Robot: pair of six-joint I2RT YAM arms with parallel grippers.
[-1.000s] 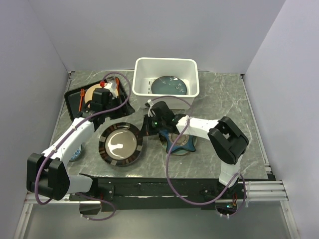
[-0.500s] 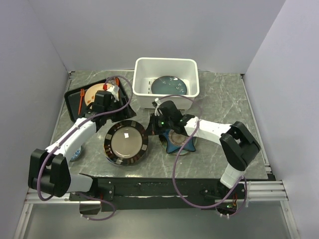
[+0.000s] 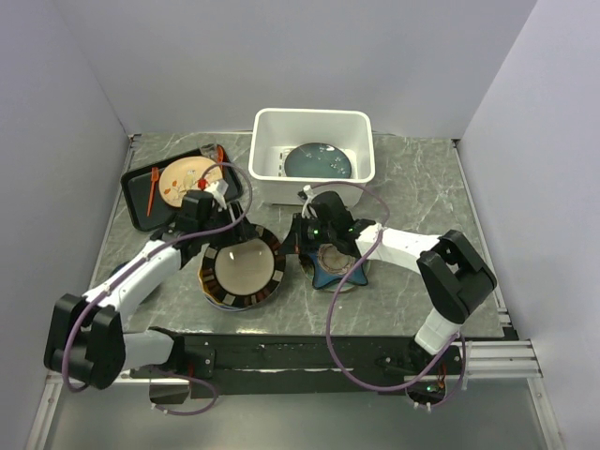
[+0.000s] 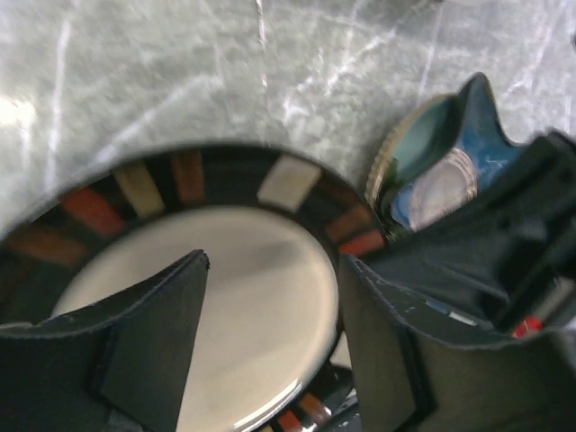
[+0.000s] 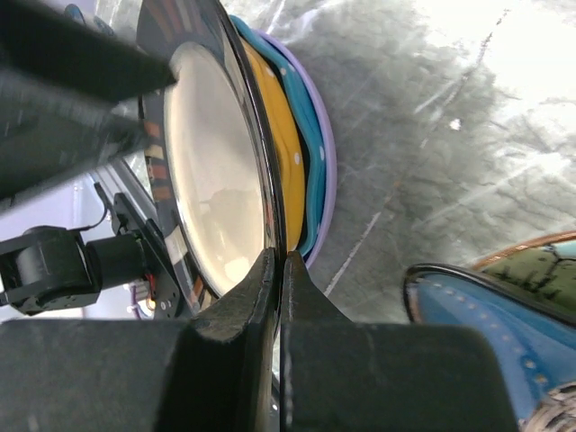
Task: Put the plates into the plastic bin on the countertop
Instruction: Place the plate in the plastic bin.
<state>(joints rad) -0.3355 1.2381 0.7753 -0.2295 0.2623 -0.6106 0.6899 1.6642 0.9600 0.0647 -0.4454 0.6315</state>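
From above, the job is mid-pickup. The round beige plate with the dark, colour-blocked rim (image 3: 241,272) sits at about seven o'clock from the white rectangular plastic bin (image 3: 314,113), on the grey marble-patterned table (image 3: 422,187), and seems tipped. The bin already holds a glossy teal plate (image 3: 319,161). The left tool (image 3: 223,242) hangs over the beige plate's eleven o'clock edge. The right tool (image 3: 298,240) meets its three o'clock rim, with a navy star-shaped plate (image 3: 330,274) just beside it.

In the left wrist view, the left tool (image 4: 274,265) is spread wide, its fingers (image 4: 153,333) over the beige plate (image 4: 225,297) and grasping nothing. I'd guess the next move is to close on the raised rim.

In the right wrist view, the right tool (image 5: 274,270) is clenched tight, tips at the beige plate (image 5: 211,171)'s rim. I cannot tell whether any rim is caught. A yellow white-dotted plate (image 5: 279,144) lies beneath.
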